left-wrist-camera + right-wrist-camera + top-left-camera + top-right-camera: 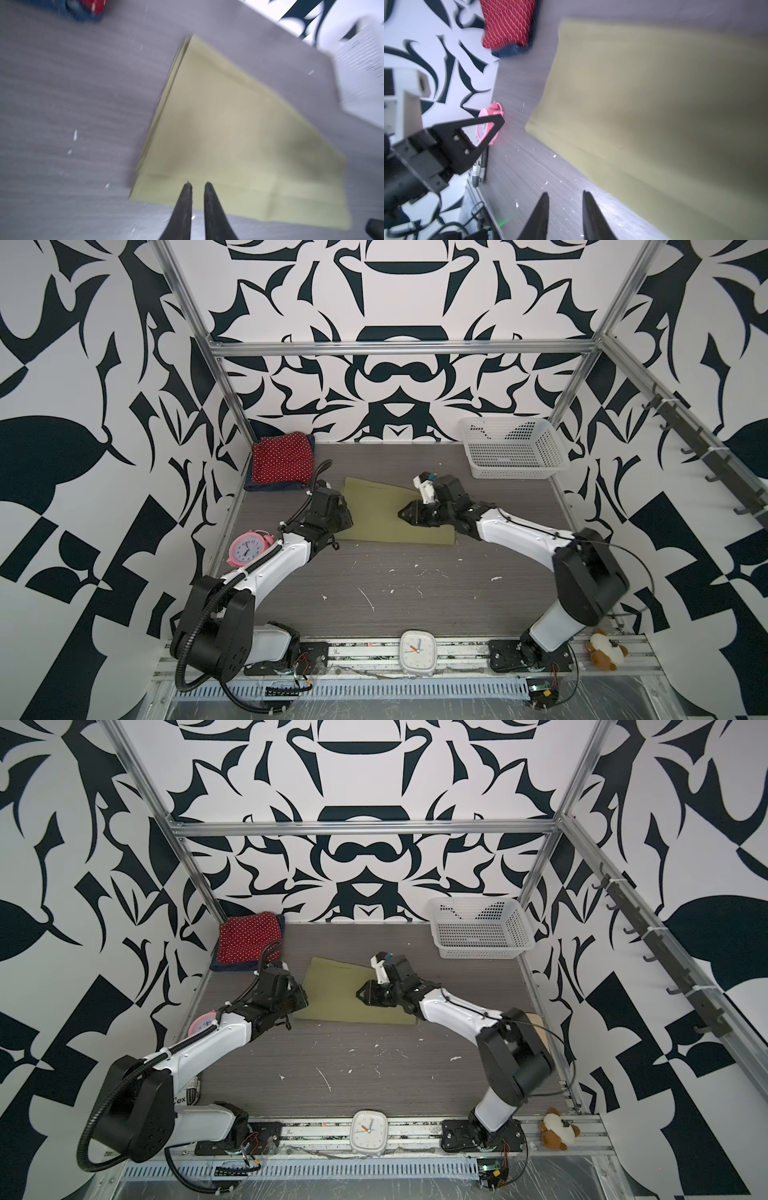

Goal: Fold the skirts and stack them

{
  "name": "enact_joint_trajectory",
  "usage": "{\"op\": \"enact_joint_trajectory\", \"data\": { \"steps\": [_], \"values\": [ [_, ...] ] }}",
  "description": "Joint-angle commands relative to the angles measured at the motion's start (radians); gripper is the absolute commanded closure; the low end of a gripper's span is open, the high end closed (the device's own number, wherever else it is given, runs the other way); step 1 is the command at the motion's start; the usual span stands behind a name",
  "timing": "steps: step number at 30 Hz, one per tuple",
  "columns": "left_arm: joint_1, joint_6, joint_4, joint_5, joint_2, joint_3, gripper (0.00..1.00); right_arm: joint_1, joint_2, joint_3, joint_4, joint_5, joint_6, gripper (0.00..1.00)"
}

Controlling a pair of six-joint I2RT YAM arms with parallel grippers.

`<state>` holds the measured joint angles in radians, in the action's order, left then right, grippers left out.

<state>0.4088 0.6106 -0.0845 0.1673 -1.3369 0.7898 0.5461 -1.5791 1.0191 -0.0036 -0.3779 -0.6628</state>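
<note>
Table [415, 593]: olive skirt [374, 510] folded flat mid-table. Red skirt [282, 458] stacked on denim skirt [270, 488], back-left corner. My right gripper [564, 193] is parted and empty, by the olive skirt. My left gripper [198, 184] is barely parted and empty, at its edge.

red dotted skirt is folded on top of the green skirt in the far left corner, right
Not quite. The red dotted skirt is folded in the far left corner, but it sits on the dark blue denim skirt, not the green one. Both top views show the blue edge under it. The olive-green skirt lies apart from that pile, nearer the middle.
</note>
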Motion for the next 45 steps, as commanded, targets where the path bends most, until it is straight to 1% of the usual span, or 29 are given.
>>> {"op": "enact_joint_trajectory", "data": {
  "steps": [1, 3, 5, 8, 9, 12, 19, 22, 23, 25, 28, 29, 32, 33, 37, 41, 45],
  "values": [
    [0.012, -0.058, 0.01, -0.056, -0.074, 0.079, 0.83, -0.132, 0.076, -0.108, -0.02, 0.069, 0.007, 0.49],
    [0.024, -0.08, -0.004, -0.084, -0.158, 0.137, 0.85, -0.216, 0.109, -0.16, -0.046, 0.086, 0.017, 0.39],
    [0.041, -0.093, 0.01, -0.092, -0.23, 0.168, 0.85, -0.3, 0.132, -0.204, -0.056, 0.079, 0.029, 0.33],
    [0.043, -0.091, 0.054, -0.087, -0.304, 0.168, 0.85, -0.368, 0.137, -0.236, -0.067, 0.064, 0.055, 0.3],
    [0.041, -0.092, 0.063, -0.079, -0.322, 0.166, 0.85, -0.374, 0.131, -0.24, -0.062, 0.057, 0.064, 0.28],
    [0.036, -0.095, 0.072, -0.065, -0.373, 0.167, 0.86, -0.374, 0.069, -0.23, -0.048, -0.012, 0.092, 0.28],
    [0.007, -0.068, 0.097, -0.069, -0.437, 0.127, 0.87, -0.371, -0.077, -0.241, 0.128, -0.144, 0.036, 0.27],
    [0.006, -0.063, 0.099, -0.066, -0.433, 0.104, 0.87, -0.355, -0.146, -0.22, 0.176, -0.183, 0.025, 0.34],
    [0.007, -0.061, 0.104, -0.061, -0.428, 0.094, 0.87, -0.348, -0.173, -0.209, 0.191, -0.198, 0.02, 0.39],
    [0.006, -0.06, 0.108, -0.054, -0.413, 0.079, 0.87, -0.336, -0.222, -0.2, 0.236, -0.217, -0.005, 0.51],
    [0.007, -0.064, 0.109, -0.037, -0.387, 0.058, 0.87, -0.324, -0.276, -0.195, 0.318, -0.224, -0.058, 0.76],
    [0.007, -0.064, 0.108, -0.032, -0.379, 0.053, 0.87, -0.324, -0.285, -0.197, 0.347, -0.223, -0.077, 0.82],
    [0.007, -0.054, 0.098, -0.025, -0.348, 0.041, 0.87, -0.324, -0.29, -0.206, 0.406, -0.217, -0.118, 0.98],
    [0.007, -0.047, 0.103, -0.025, -0.331, 0.034, 0.87, -0.323, -0.283, -0.203, 0.394, -0.212, -0.115, 1.0],
    [0.025, -0.017, 0.115, -0.014, -0.252, 0.011, 0.86, -0.322, -0.223, -0.195, 0.296, -0.175, -0.062, 1.0],
    [0.053, -0.02, 0.1, 0.005, -0.203, 0.025, 0.85, -0.324, -0.136, -0.17, 0.102, -0.102, 0.038, 1.0],
    [0.067, -0.025, 0.102, 0.001, -0.202, 0.049, 0.85, -0.334, -0.076, -0.144, -0.07, -0.033, 0.118, 1.0]
  ]
}}
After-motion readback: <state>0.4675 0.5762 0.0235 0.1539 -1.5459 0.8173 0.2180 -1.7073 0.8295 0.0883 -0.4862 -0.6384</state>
